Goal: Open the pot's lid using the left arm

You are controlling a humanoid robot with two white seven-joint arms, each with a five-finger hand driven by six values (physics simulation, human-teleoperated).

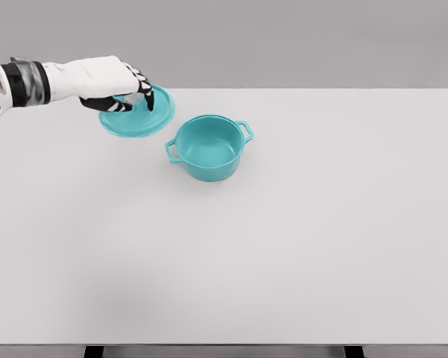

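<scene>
Lid [138, 115] off pot [209, 147]; left robot hand [118, 88] grips it.

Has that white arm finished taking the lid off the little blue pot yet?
Mostly. The pot stands open and empty on the table. The left hand holds the lid to the pot's left. It is not resting there yet. Only setting it down and letting go looks left.

I find nothing to read here: no words, labels, brand marks, numbers or signs on anything in my view.
</scene>
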